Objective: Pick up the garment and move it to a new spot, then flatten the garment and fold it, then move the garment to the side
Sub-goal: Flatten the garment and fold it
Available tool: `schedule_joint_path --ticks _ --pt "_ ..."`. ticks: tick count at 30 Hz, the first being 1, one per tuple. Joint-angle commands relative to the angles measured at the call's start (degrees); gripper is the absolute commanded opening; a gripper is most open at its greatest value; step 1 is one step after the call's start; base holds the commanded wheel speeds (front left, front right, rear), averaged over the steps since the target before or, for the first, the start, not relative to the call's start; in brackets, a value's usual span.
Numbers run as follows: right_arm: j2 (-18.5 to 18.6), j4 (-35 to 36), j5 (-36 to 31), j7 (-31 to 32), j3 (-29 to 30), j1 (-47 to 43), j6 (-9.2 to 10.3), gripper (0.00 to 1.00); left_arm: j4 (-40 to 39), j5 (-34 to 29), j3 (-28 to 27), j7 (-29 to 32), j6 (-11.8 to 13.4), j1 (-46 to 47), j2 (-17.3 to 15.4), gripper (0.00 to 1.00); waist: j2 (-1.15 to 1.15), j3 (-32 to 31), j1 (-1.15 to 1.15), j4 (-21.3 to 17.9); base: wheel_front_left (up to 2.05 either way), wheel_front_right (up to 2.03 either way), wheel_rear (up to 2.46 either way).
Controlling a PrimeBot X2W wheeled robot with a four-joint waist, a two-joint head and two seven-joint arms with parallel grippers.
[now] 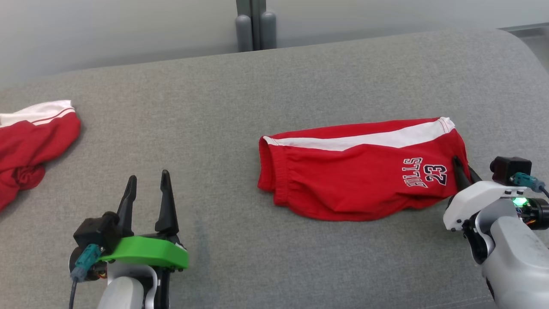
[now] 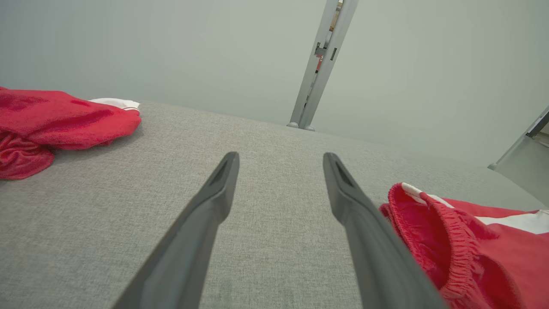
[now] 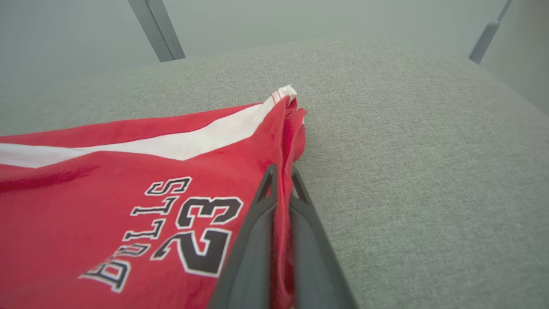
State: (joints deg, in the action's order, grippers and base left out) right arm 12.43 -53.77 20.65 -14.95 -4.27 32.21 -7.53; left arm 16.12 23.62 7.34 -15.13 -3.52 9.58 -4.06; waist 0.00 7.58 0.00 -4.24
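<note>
Grey woven fabric surface (image 1: 300, 266) spans most of frame, rounded edge at upper right. Plain pale grey wall (image 1: 107, 30) behind; grey metal post (image 1: 256, 21) top centre.

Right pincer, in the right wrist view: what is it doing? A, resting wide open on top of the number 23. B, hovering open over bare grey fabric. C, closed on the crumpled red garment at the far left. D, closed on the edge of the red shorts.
D: the right pincer has its jaws pressed together with a fold of the red shorts between them.
</note>
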Motion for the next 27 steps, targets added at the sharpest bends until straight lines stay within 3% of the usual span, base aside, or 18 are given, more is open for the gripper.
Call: schedule_joint_path --ticks 1,7,13,21,27 --pt "-0.81 1.51 -1.78 -0.26 1.83 -1.39 0.07 0.0 0.55 -0.57 0.39 -0.02 -0.35 -0.82 0.26 1.0 0.0 -0.9 0.0 -0.11 0.0 0.0 0.0" --pt "-5.55 7.63 -7.63 0.88 0.08 2.18 0.07 0.0 0.88 -0.03 -0.02 -0.02 -0.24 -1.37 0.55 1.0 0.0 -1.63 0.0 3.65 0.0 0.0 0.0" --pt "-8.83 11.77 -7.2 3.42 -7.95 4.92 0.07 0.0 0.78 0.19 -0.23 -0.02 -0.46 -1.48 0.79 1.0 0.0 -1.9 0.0 6.29 0.0 0.0 0.0" --pt "-9.37 13.31 -4.54 7.12 -22.59 2.33 0.07 0.0 0.3 0.41 -0.5 -0.03 -0.28 -1.83 1.01 1.0 0.0 -1.7 0.0 8.86 0.0 0.0 0.0" --pt "-9.4 13.44 -3.61 8.44 -27.43 0.79 0.07 0.0 -0.12 0.47 -0.99 -0.03 -0.07 -2.17 1.1 1.0 0.0 -1.23 0.0 8.76 0.0 0.0 0.0"
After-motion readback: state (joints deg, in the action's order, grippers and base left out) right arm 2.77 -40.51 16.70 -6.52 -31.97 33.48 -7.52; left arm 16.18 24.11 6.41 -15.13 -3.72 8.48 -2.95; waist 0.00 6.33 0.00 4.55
